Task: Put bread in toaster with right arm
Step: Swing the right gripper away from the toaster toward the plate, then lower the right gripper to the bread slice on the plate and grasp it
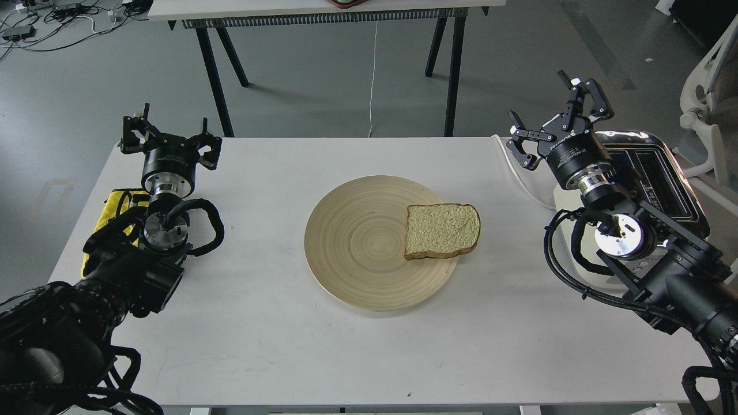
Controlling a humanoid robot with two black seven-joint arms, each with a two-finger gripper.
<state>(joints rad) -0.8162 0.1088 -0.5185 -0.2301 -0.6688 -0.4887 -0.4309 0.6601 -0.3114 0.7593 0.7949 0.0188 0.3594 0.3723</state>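
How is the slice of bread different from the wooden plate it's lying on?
The bread is squarish with a rounded top and brown crust; the plate is round. The bread is speckled; the plate shows ring-like grain. The bread is far smaller, covering only the plate's right side. Both are pale tan and lie flat.

bread (442, 230) on plate (357, 248), toaster (663, 173) far right.

Pretty clearly a lab or test room rather than a home kitchen. A plain white table (242, 323) is set on a bare grey floor (311, 98), and a second bench on black trestle legs (214, 69) is seen behind it. Loose cables and adapters (46, 23) are left tangled on the floor at the far left, and a white office chair (712, 86) is parked at the right edge.
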